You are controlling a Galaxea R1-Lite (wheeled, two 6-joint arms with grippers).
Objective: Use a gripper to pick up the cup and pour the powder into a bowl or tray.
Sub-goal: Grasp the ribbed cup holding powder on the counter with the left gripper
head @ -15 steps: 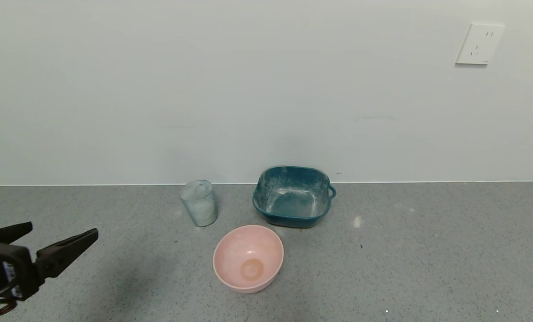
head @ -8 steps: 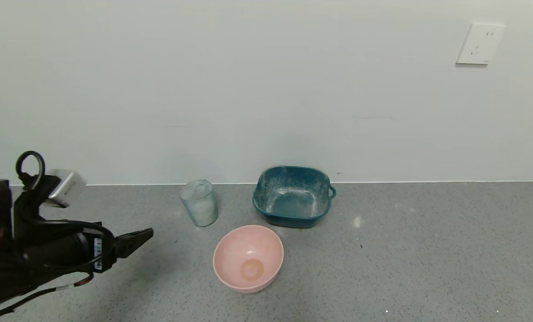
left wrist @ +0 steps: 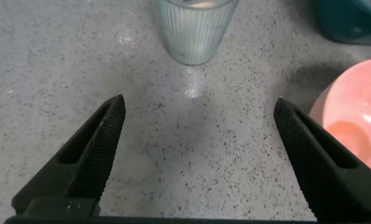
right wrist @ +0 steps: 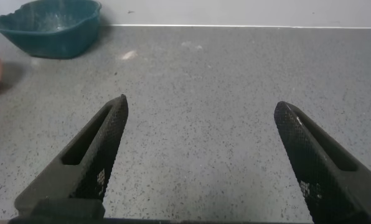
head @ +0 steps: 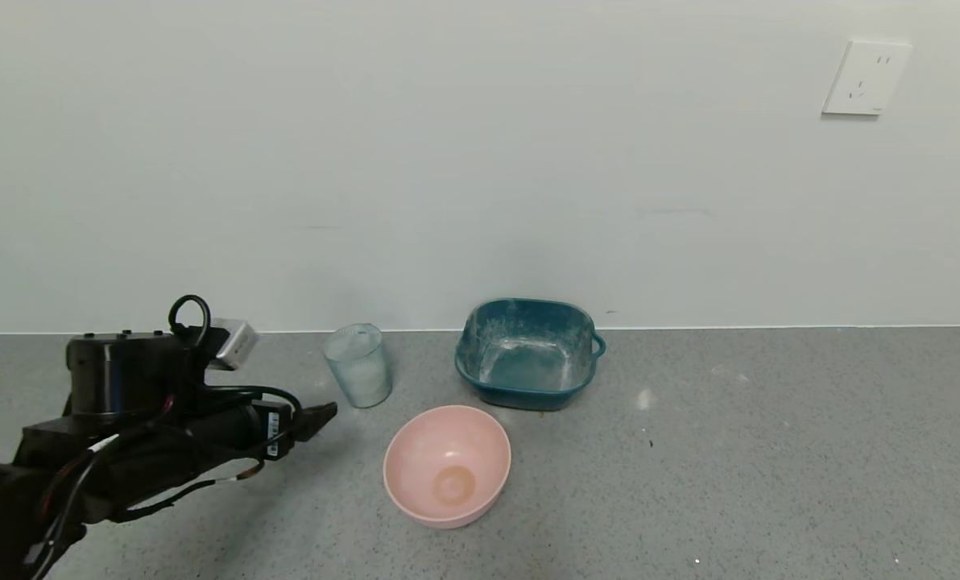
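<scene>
The clear ribbed cup (head: 357,365) stands upright on the grey counter, left of the teal square dish (head: 527,353), which is dusted white inside. White powder coats the cup's inside. My left gripper (head: 327,412) is open and empty, low over the counter, its tips just short of the cup's near left side. In the left wrist view the cup (left wrist: 197,28) stands ahead of the wide-open left gripper (left wrist: 198,109). My right gripper (right wrist: 200,106) is open and empty over bare counter, out of the head view; the teal dish (right wrist: 48,28) lies far ahead of it.
A round pink bowl (head: 447,465) sits in front of the cup and dish, and shows in the left wrist view (left wrist: 353,124). The white wall runs close behind the dishes, with a socket plate (head: 866,78) at upper right. Small pale powder spots (head: 643,398) mark the counter right of the dish.
My left arm has swung in from the left edge toward the cup, its gripper travelling right and forward. Cup, dish and pink bowl have not moved.
</scene>
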